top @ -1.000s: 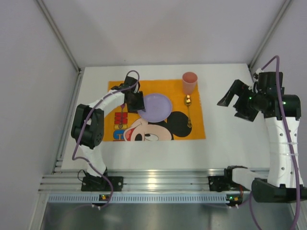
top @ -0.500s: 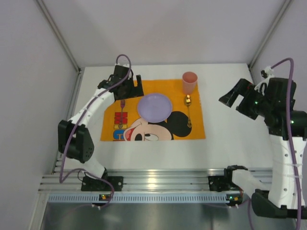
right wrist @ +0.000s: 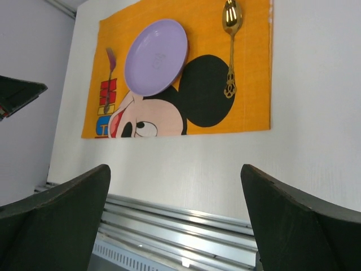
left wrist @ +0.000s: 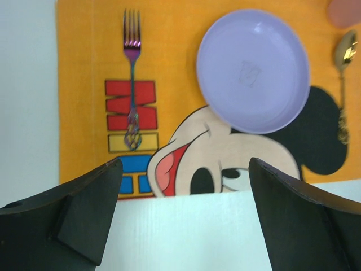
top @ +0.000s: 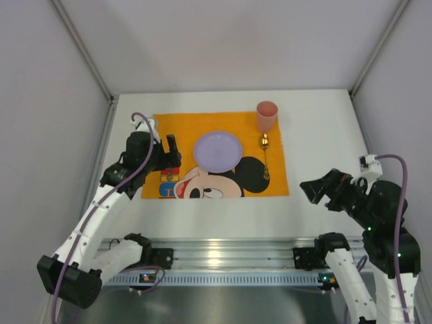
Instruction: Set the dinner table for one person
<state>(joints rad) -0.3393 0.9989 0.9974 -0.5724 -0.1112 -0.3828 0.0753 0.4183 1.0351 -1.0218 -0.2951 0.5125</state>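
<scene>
On the near left part of the orange placemat [top: 277,183], my left gripper [left wrist: 185,169] hangs above the surface with its jaws spread wide and clear of every item. In the left wrist view, both dark fingers [left wrist: 84,209] frame the near edge of the placemat.

The dinner table [top: 317,135] is the white flat top that fills the work area. It runs from the aluminium rail [top: 223,256] at the near edge to the far walls. The placemat lies flat on it, left of centre.

Item positions on the placemat:
- The purple plate [top: 217,150] sits in the middle, towards the far edge, and overlaps the printed cartoon head.
- The fork [left wrist: 132,90] lies left of the plate and apart from it, tines pointing far, handle across the printed colour blocks.
- The gold spoon [top: 265,158] lies right of the plate, bowl at the far end, handle over the printed black ear.
- The pink cup [top: 266,116] stands upright at the far right corner, just beyond the spoon bowl.

My right gripper [top: 322,192] is raised over the near right of the table, off the placemat and well apart from all items. Its jaws are also spread wide and grip no object.
</scene>
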